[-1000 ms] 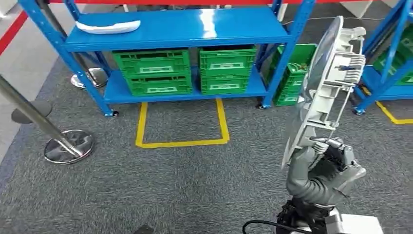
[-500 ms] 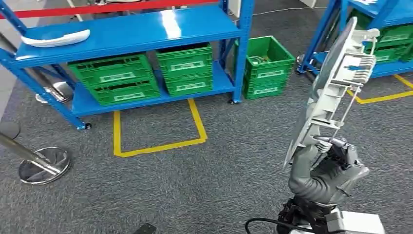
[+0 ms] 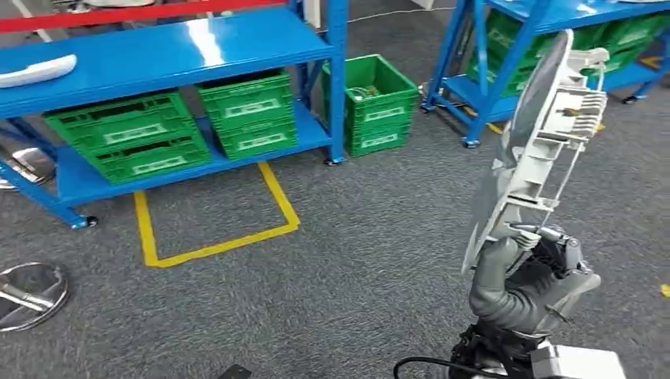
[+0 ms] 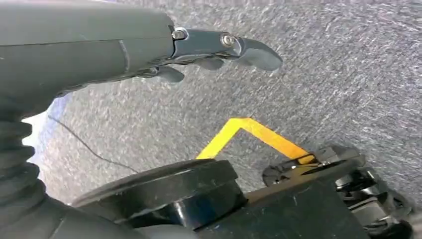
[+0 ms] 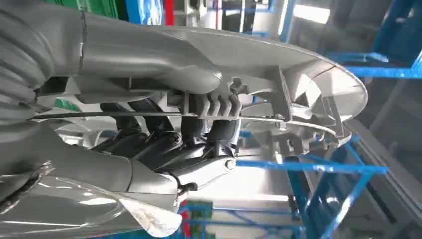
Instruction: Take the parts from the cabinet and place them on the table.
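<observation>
My right hand (image 3: 525,280) grips the lower end of a long grey ribbed plastic part (image 3: 537,134), which stands upright at the right of the head view. The right wrist view has the same part (image 5: 278,94) close up, with dark fingers (image 5: 164,144) wrapped around its ribs. Another pale part (image 3: 35,69) lies on the upper blue shelf (image 3: 182,51) at the far left. My left hand (image 4: 164,50) hangs over grey carpet with its fingers extended and nothing in them.
Green crates (image 3: 158,134) fill the lower shelf of the blue rack, and two more green crates stand stacked on the floor beside it. A second blue rack (image 3: 545,31) stands at the back right. Yellow floor tape (image 3: 213,237) and a chrome post base (image 3: 28,292) lie on the carpet.
The whole view has swung to the right: the rack and crates slid left, the second rack came further in. The grey part stays upright in my right hand.
</observation>
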